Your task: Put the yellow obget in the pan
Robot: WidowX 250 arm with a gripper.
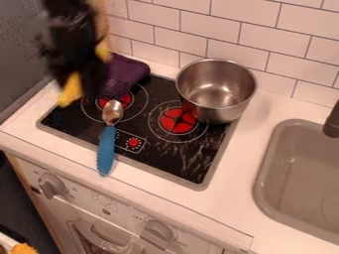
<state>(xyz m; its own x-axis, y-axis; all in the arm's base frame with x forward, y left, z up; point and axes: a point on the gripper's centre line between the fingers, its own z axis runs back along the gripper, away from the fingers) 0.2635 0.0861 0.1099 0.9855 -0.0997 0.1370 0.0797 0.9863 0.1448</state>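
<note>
Yellow shows in two blurred patches around the dark claw, and they look like parts of one yellow object [71,90], held above the left side of the cooktop [142,158]. One black gripper [86,83] pinches it, hanging over that same side; the blur hides just where the claw and the object meet. The object is outside the one steel pot [213,94], which stands upright and open-topped at the cooktop's rear right corner.

One purple cloth [126,74] lies bunched at the cooktop's rear left, partly behind the gripper. One spoon [108,134] lies with its metal bowl on the left part of the cooktop and its blue handle running across the front edge onto the white counter [228,198]. Two burner rings with red centres can be made out on the black glass: the left burner [124,101], partly covered by the spoon, and the right burner [177,120], just beside the pot. One small red mark [134,143] sits between the rings and the cooktop's front edge.

To the cooktop's right is one grey sink [301,173], with one dark faucet [332,124] at the view's edge. Below the cooktop's front are two knobs, a left knob [51,185] and a right knob [157,232]. Behind the cooktop rises one white tiled wall [208,26]. One orange-yellow item [24,248] shows well below the cooktop, at the lower left corner.
</note>
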